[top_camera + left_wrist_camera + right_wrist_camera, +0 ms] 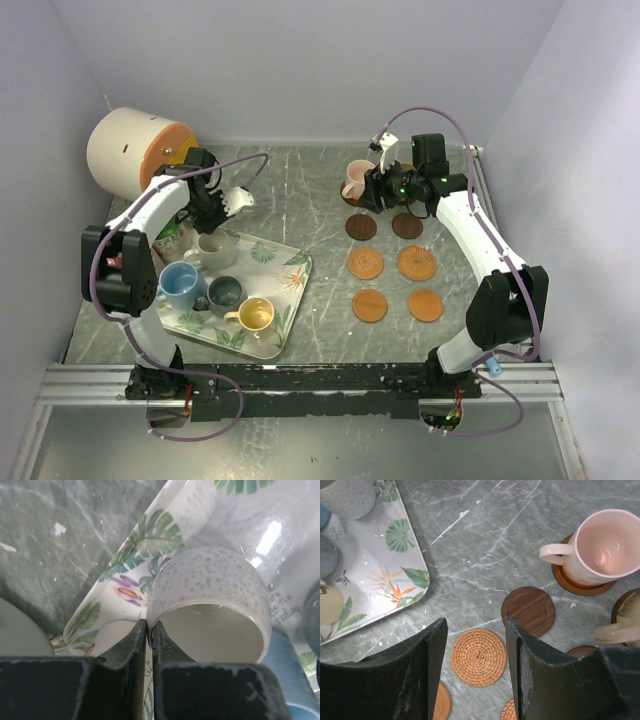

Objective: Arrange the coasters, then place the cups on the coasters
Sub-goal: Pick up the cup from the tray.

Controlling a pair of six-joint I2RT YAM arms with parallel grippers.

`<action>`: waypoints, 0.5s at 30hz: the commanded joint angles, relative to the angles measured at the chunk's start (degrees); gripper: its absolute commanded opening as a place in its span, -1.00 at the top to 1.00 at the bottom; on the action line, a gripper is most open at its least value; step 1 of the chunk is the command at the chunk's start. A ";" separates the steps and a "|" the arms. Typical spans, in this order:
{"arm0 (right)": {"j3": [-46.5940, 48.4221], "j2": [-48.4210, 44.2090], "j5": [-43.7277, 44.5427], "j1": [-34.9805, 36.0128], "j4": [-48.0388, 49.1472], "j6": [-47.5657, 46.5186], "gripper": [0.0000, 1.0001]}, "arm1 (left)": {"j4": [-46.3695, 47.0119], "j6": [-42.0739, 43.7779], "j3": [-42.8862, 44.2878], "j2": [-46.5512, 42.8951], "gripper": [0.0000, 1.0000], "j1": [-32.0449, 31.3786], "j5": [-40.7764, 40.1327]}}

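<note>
Right of the leaf-print tray [285, 265] the coasters [365, 263] are laid out and the pink cup [355, 180] is set on one, while four cups [180, 283] are left on the tray, the cream cup [210, 585] pinched at the rim by the left gripper [149, 627], the right gripper [476, 625] parted and empty.
</note>
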 commanded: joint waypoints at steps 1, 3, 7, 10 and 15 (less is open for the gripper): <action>0.75 -0.38 -0.49 0.12 0.12 0.24 0.00 | 2.02 -3.68 3.94 -0.23 0.86 -2.77 3.55; 0.32 -1.01 0.29 0.11 0.82 0.73 0.00 | 2.56 -5.86 5.60 -0.70 0.86 -3.90 4.01; -0.64 -2.27 2.38 0.11 2.46 2.40 -0.01 | 5.63 -11.23 7.00 -2.57 0.86 -7.15 3.32; -1.33 -2.97 3.43 0.12 4.60 4.97 -0.01 | 9.79 -17.28 7.12 -4.20 0.86 -9.66 1.77; -1.77 -3.14 3.74 1.32 9.37 10.34 -0.01 | 17.92 -29.17 8.89 -5.92 0.87 -12.71 1.99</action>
